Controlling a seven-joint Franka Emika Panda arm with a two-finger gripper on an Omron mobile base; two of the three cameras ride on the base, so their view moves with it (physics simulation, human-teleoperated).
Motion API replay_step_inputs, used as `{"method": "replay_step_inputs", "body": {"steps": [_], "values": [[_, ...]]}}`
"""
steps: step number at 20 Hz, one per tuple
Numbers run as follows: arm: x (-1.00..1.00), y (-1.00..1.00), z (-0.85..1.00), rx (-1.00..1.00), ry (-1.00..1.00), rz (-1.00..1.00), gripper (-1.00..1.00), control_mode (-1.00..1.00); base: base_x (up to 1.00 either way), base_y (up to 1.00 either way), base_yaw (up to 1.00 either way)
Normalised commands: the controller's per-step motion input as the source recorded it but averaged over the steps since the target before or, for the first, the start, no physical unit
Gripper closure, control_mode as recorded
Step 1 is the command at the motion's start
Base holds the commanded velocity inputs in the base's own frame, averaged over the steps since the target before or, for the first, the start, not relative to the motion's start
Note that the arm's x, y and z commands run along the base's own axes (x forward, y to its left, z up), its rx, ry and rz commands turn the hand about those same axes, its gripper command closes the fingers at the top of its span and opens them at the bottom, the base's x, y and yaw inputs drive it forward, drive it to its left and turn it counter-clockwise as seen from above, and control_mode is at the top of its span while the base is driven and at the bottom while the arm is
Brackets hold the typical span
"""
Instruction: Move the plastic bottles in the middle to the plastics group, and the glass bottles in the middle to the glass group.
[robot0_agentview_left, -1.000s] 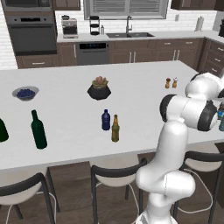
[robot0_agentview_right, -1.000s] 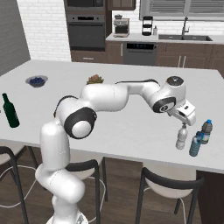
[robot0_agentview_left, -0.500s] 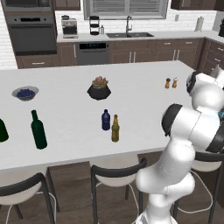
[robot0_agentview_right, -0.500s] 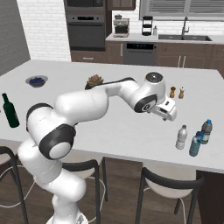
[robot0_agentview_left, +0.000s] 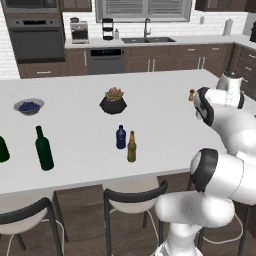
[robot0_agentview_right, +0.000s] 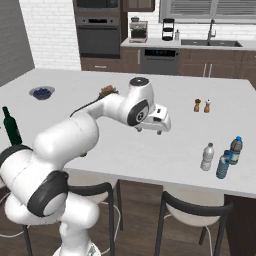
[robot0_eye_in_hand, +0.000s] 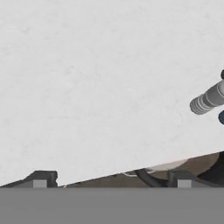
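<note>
Jaws (robot0_agentview_right: 161, 131) are spread wide and carrying nothing, hanging above bare white surface (robot0_agentview_right: 150, 150) about midway along the island. From the hand camera the two dark tips (robot0_eye_in_hand: 39, 179) sit far apart at the bottom with the island's edge, the floor and part of a stool showing between them.

Progress looks like one down, two to go. Off to one side of the jaws, near the front edge, the short clear whitish water bottle with the white cap (robot0_agentview_right: 207, 157) is standing upright just beside the cluster of small bluish plastic bottles (robot0_agentview_right: 229, 156), so it reads as already dropped off with the plastics. The hand camera catches its ribbed body (robot0_eye_in_hand: 208, 99) at the edge of the picture, well clear of the tips.

On the opposite side of the jaws, further along the surface, the short dark blue plastic bottle with the rounded shoulder (robot0_agentview_left: 120, 137) and the slim amber-brown long-necked glass bottle (robot0_agentview_left: 131, 147) stand close together in the middle, both upright and untouched. The blue one has to go back past the jaws to the plastics cluster. The amber one has to go even further from the jaws, to the tall dark green wine bottle (robot0_agentview_left: 44, 149) and the squatter dark green bottle (robot0_agentview_left: 3, 149) at the far end.

Best guess is the arm heads to that middle pair next.
</note>
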Motion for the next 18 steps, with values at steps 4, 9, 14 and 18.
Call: {"method": "replay_step_inputs", "body": {"steps": [4,9,14,18], "values": [[-0.44,1.0,0.0,-0.02,0.01,0.28,-1.0,-1.0,0.0,0.0,0.0],[-0.34,1.0,0.05,0.0,0.0,0.39,-1.0,-1.0,0.0,0.0,0.0],[-0.23,1.0,0.07,-0.01,0.0,0.45,-1.0,-1.0,0.0,0.0,0.0],[-0.14,1.0,0.17,-0.04,0.0,0.36,-1.0,-1.0,0.0,0.0,0.0]]}}
